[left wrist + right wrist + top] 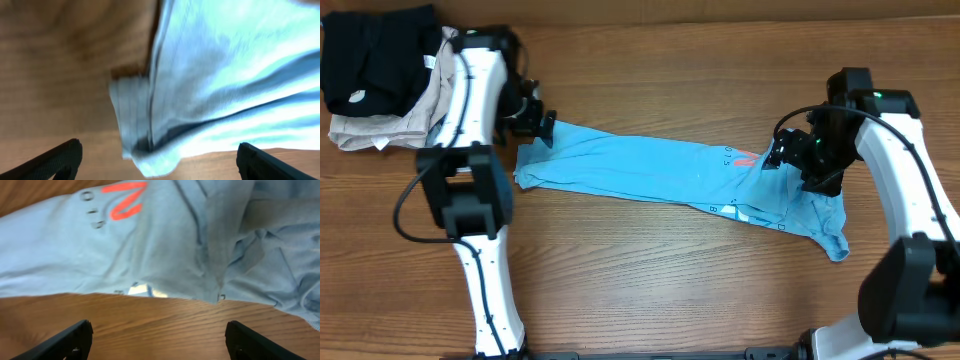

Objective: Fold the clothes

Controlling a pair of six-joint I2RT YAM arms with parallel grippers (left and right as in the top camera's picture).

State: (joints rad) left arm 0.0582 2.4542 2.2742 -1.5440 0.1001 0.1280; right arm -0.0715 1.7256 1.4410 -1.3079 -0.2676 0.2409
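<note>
The sky-blue T-shirt (650,170) lies stretched in a long band across the middle of the table, with red-orange lettering (748,158) near its right end. My left gripper (542,128) is open just above the shirt's left end; its wrist view shows the bunched blue corner (150,145) between the spread fingers (157,165), untouched. My right gripper (782,152) is open over the shirt's right part; in its wrist view the fingers (157,340) hover above bare wood just off the shirt's edge (150,255), across the shirt from the red letter (125,200).
A pile of other garments, black (375,55) on beige (380,125), sits at the back left corner, close behind the left arm. The shirt's crumpled right end (825,225) lies below the right arm.
</note>
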